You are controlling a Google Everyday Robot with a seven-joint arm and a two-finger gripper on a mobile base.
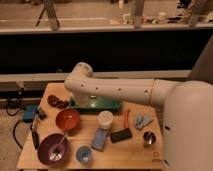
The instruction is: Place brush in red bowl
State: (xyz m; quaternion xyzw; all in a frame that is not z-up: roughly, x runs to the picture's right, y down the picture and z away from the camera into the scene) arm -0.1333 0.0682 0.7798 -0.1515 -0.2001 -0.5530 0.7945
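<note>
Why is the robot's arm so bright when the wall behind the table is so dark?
In the camera view, light hits the white arm, so it glows, while the strip behind the table sits in shadow. The red bowl shows a soft shine; the black brush at the table's left edge looks dim. The gripper is hidden behind the arm's bend, above the green tray.
</note>
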